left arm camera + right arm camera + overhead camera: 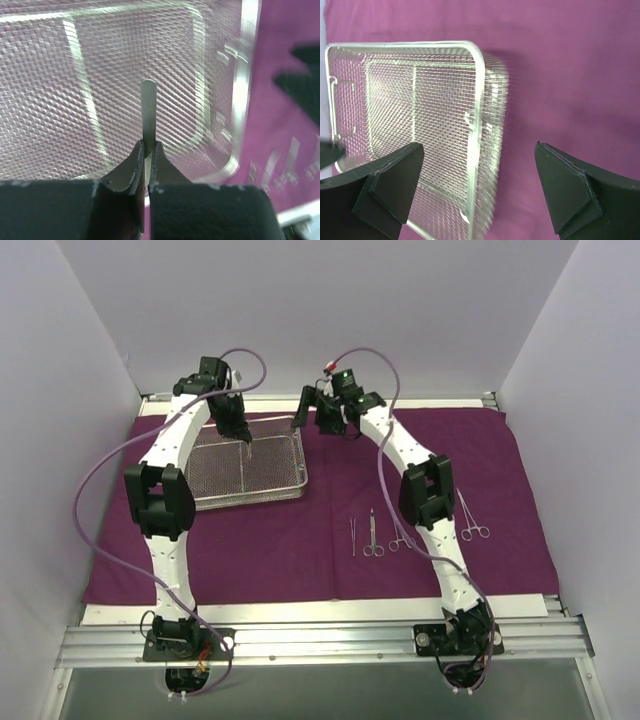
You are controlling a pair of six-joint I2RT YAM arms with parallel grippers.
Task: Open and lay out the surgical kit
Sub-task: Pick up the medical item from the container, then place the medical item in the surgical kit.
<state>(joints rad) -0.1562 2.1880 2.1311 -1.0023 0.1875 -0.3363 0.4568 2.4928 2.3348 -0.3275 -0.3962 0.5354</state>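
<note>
The deep-purple cloth point(300, 550) lies spread flat on the table. The silver wire-mesh tray point(255, 475) stands on its far left part. My left gripper point(243, 438) hovers over the tray, shut on a slim flat steel instrument point(148, 107) that sticks out past the fingertips above the mesh point(60, 90). My right gripper point(318, 420) is open and empty just right of the tray's far right corner; its wrist view shows the tray's rim point(479, 100) between the spread fingers point(390, 185). Several steel instruments lie on the cloth: tweezers point(353, 537), scissors point(372, 536) and clamps point(400, 539), point(471, 521).
White walls close in the left, right and back. A metal rail point(320, 640) with both arm bases runs along the near edge. The right arm point(425, 490) arches over the laid-out instruments. Bare cloth lies near left and far right.
</note>
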